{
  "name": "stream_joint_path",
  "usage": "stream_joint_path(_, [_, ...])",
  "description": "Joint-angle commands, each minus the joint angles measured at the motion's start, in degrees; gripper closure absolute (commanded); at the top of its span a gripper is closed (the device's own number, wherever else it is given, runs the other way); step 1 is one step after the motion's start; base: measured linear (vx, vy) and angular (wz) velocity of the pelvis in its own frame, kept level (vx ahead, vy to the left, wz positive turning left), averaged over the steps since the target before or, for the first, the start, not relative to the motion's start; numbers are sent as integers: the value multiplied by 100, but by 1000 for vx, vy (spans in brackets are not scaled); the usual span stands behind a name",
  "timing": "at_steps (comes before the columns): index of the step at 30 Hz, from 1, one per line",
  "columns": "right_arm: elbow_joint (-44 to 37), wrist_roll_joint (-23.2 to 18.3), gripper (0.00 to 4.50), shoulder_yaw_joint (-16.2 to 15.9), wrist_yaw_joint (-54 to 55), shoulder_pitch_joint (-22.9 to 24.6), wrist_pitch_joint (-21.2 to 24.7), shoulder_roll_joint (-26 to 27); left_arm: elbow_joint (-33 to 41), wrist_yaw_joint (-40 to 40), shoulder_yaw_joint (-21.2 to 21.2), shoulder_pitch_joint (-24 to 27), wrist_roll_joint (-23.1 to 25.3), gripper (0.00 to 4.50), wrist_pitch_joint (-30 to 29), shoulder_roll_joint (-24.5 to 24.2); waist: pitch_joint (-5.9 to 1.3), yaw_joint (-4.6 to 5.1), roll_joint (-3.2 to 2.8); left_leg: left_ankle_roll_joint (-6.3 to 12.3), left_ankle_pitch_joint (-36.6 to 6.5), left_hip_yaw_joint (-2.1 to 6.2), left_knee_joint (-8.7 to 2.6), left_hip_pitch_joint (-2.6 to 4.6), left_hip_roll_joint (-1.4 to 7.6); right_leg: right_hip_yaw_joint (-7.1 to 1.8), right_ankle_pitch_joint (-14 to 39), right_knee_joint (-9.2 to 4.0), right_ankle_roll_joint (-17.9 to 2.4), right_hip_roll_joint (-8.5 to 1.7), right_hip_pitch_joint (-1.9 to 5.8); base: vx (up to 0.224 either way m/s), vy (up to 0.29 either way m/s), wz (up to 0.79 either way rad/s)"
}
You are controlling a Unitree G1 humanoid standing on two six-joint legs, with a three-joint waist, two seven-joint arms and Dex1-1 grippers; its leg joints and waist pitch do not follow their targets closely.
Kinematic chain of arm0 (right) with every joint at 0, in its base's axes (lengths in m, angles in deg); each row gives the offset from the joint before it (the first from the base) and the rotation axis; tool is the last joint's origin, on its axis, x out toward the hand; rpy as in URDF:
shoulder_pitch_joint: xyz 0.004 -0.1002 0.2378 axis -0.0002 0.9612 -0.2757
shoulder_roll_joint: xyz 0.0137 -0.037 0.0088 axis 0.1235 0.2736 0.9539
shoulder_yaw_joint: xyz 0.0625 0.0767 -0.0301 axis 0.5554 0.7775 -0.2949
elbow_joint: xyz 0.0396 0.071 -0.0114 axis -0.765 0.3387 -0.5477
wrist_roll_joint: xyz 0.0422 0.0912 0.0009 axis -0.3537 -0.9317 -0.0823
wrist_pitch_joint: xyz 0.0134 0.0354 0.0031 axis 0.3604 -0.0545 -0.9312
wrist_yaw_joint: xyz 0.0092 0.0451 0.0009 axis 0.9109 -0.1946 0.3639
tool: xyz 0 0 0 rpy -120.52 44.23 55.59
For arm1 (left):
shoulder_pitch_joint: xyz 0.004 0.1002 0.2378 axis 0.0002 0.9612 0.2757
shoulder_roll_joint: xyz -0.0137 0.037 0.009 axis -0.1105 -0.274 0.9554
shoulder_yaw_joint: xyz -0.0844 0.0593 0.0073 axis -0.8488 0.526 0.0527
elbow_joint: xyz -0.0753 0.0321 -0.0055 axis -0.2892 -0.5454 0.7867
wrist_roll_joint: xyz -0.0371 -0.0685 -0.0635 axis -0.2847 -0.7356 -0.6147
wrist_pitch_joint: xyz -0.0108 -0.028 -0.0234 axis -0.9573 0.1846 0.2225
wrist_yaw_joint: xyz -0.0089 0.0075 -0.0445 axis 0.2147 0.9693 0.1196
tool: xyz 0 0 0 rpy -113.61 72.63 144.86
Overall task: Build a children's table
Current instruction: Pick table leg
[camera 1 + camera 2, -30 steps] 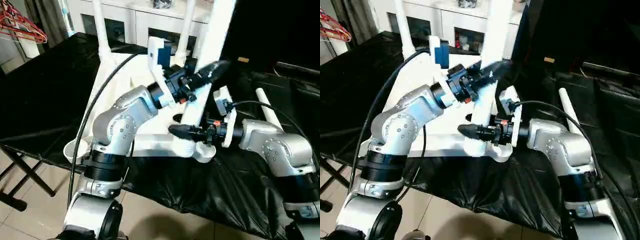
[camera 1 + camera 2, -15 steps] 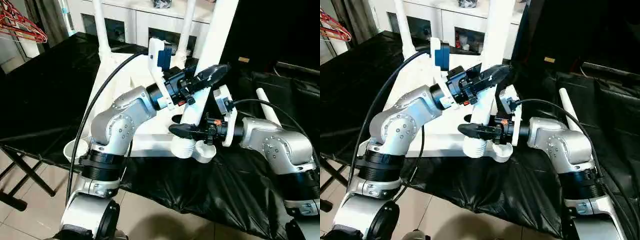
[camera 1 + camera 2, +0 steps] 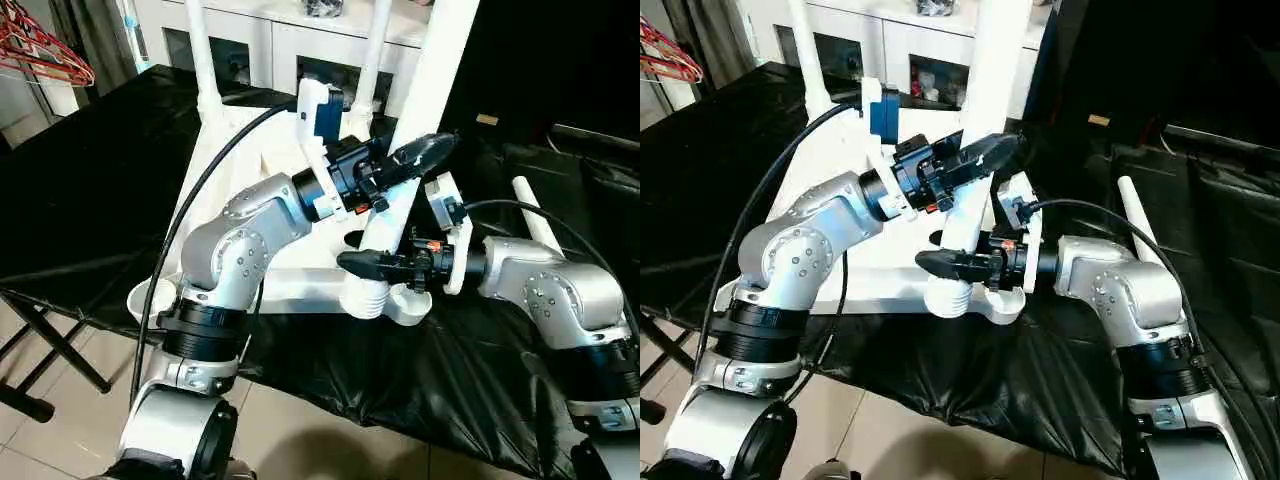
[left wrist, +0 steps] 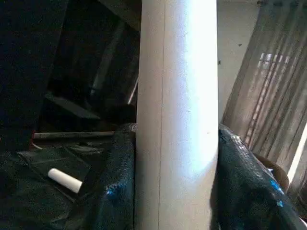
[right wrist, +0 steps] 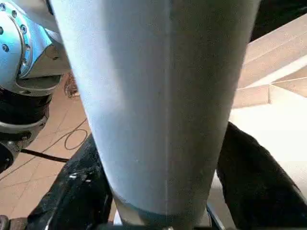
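From the head camera's left eye you've got the table top point(image 3: 250, 190) lying underside-up on the black-covered bench point(image 3: 90, 180), with two legs already standing in the far sockets: one far leg point(image 3: 203, 60) on the left, another far leg point(image 3: 372, 55) further right. Your left gripper point(image 3: 405, 170) is clamped around the near leg point(image 3: 425, 110), high on the tube, and your right gripper point(image 3: 375, 265) grips the same leg lower down, just above its ribbed end point(image 3: 365, 298). That ribbed end sits just beside the near corner socket point(image 3: 412, 303), not in it (the socket's mouth is visible to its right). A spare leg point(image 3: 535, 215) lies on the black cover beyond your right forearm.

Over to the right eye: same story, the near leg leans slightly, ribbed tip at the table's front edge, touching or nearly touching the socket rim. The white cabinet point(image 3: 900, 50) stands behind the bench, and red hangers point(image 3: 665, 55) hang at the far left.

Left wrist view: the white tube runs straight up between your two black fingers point(image 4: 120, 187), both pressed against its sides. The spare leg's end shows past them on the dark cover.

Right wrist view: again the tube, wide and close, with black fingers point(image 5: 249, 177) hugging it on either side, tiled floor point(image 5: 43, 158) below.
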State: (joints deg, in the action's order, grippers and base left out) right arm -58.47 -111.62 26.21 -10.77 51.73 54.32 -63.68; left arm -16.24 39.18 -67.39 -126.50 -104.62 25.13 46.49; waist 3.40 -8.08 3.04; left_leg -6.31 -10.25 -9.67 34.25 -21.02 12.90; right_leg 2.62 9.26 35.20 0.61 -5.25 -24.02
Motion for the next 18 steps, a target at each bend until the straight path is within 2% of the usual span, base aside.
stream_joint_path(1, [25,-18,154,120,-29,-59,97,-133,-45,60,36,-112,5,269,8,-12,-448,18,54,89,-641,-99,-357,15,-57,-121,876,-329,-1088,-141,374,0,0,0])
stream_joint_path(3, [20,-39,154,117,-35,-53,129,-144,-46,84,32,-113,-2,269,-2,-7,-450,17,50,87,-647,-98,-356,17,-55,-123,873,-327,-1089,-142,376,0,0,0])
stream_joint_path(4, [26,-54,181,119,-30,-55,150,-143,-44,93,38,-113,-1,269,-3,-9,-447,20,50,79,-663,-98,-358,14,-57,-120,897,-331,-1086,-141,375,0,0,0])
stream_joint_path(7, [47,-93,193,127,-23,-56,203,-137,-39,108,55,-114,-4,269,-7,-18,-453,18,48,85,-666,-94,-355,13,-56,-121,884,-325,-1085,-143,382,0,0,0])
stream_joint_path(10, [67,-101,230,119,-35,-55,226,-138,-58,130,60,-129,-6,269,-9,-29,-452,16,48,91,-628,-97,-355,14,-58,-120,824,-322,-1106,-139,378,0,0,0])
stream_joint_path(18, [64,-92,254,125,-2,-50,226,-128,-105,100,67,-161,33,269,20,-10,-454,18,38,63,-666,-95,-355,17,-58,-122,831,-323,-1118,-141,382,0,0,0])
